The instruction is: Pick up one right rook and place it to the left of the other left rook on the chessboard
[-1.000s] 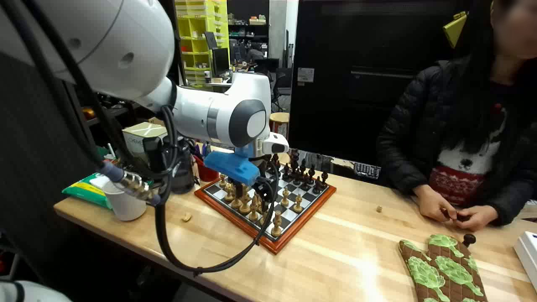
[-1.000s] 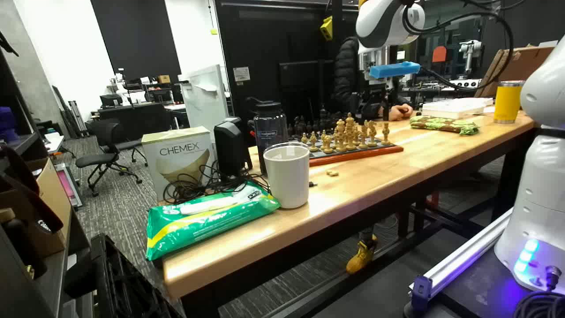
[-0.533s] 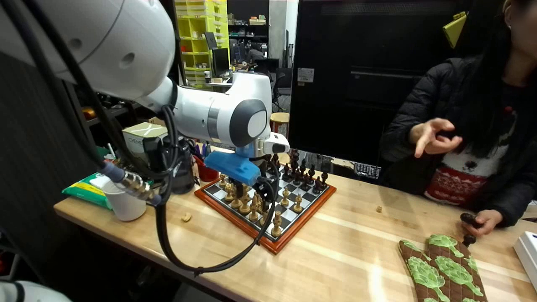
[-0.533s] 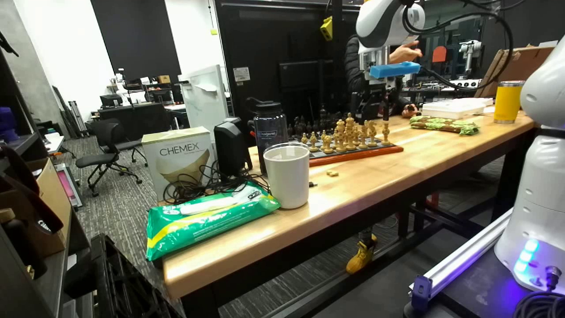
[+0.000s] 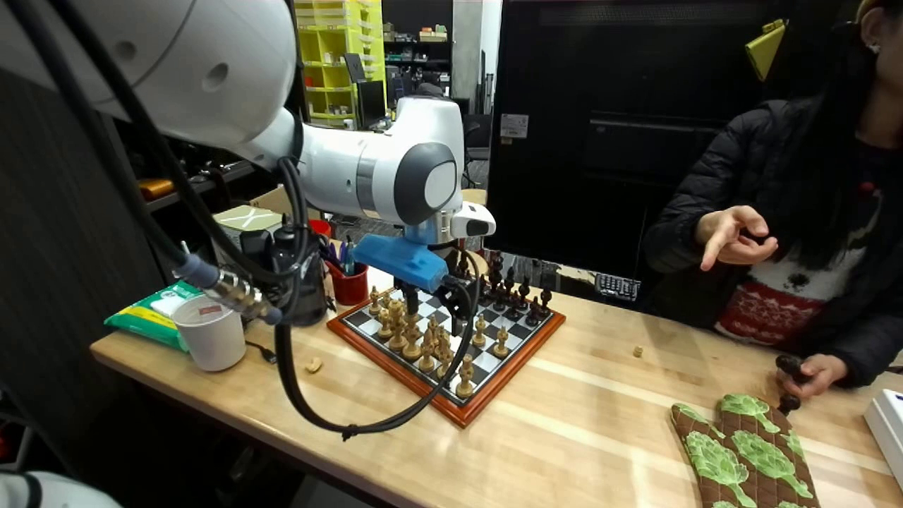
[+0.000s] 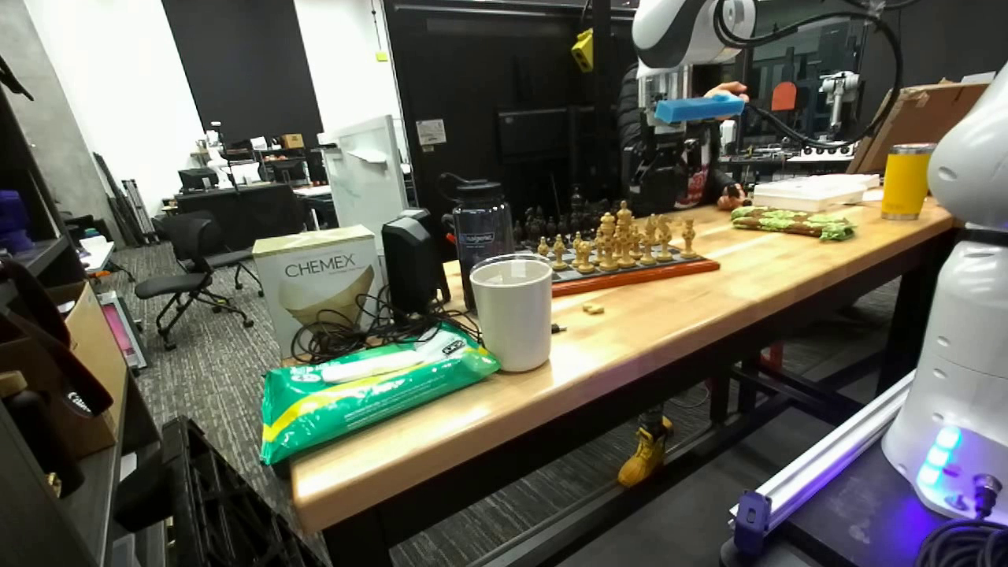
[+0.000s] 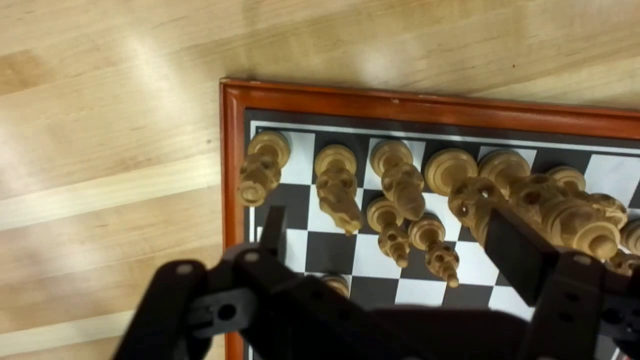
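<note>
The chessboard (image 5: pixel 494 395) has a reddish-brown border and also shows in the wrist view (image 7: pixel 400 102). A light rook-like piece (image 7: pixel 260 175) stands upright on its corner square; it also shows in both exterior views (image 5: pixel 465 377) (image 6: pixel 689 239). Another light piece (image 5: pixel 374 303) stands near the opposite end of that row; I cannot tell if it is a rook. My gripper (image 5: pixel 434 317) is open and empty above the light pieces. In the wrist view the fingers (image 7: pixel 385 225) are wide apart, with several light pieces between and below them.
Dark pieces (image 5: pixel 518 293) crowd the board's far side. A loose light piece (image 5: pixel 313 365) lies on the table by a white cup (image 5: pixel 211 335). A red pen cup (image 5: pixel 349 284) stands behind the board. An oven mitt (image 5: pixel 744 448) and a person (image 5: pixel 783 233) are opposite.
My gripper has risen and shifted slightly back from the near row of light pieces. The person has raised one hand. The chess pieces look unmoved.
</note>
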### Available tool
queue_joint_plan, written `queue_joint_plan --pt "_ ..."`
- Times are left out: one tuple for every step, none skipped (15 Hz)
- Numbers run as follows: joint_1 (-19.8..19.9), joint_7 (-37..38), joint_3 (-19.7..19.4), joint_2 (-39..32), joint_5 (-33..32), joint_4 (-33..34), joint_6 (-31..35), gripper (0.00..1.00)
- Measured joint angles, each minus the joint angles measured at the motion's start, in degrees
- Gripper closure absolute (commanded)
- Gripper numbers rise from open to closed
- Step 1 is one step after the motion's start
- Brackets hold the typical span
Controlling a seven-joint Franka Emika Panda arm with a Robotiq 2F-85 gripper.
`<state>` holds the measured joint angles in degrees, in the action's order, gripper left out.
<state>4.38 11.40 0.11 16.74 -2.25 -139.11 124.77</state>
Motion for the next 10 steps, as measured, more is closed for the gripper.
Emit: queue_joint_plan --pt "0.05 0.0 -0.29 -0.03 0.0 0.63 0.12 0.0" --pt "0.13 0.0 -0.61 -0.11 0.0 1.27 0.39 0.0" --pt "0.26 -0.01 -0.93 -0.28 0.0 1.93 0.73 0.0" --pt "0.32 -0.02 -1.32 -0.64 0.0 2.6 1.17 0.0" --pt "0.47 -0.02 -1.62 -1.17 0.0 3.28 1.72 0.0" --pt "0.59 -0.02 -1.91 -1.87 0.0 3.87 2.4 0.0" --pt "0.76 -0.02 -2.09 -2.79 0.0 4.44 3.14 0.0" --pt "0.91 -0.02 -2.25 -3.84 0.0 4.95 3.79 0.0" --pt "1.04 -0.01 -2.39 -4.96 0.0 5.37 4.49 0.0" --pt "1.13 -0.01 -2.53 -6.23 0.0 5.79 5.09 0.0"
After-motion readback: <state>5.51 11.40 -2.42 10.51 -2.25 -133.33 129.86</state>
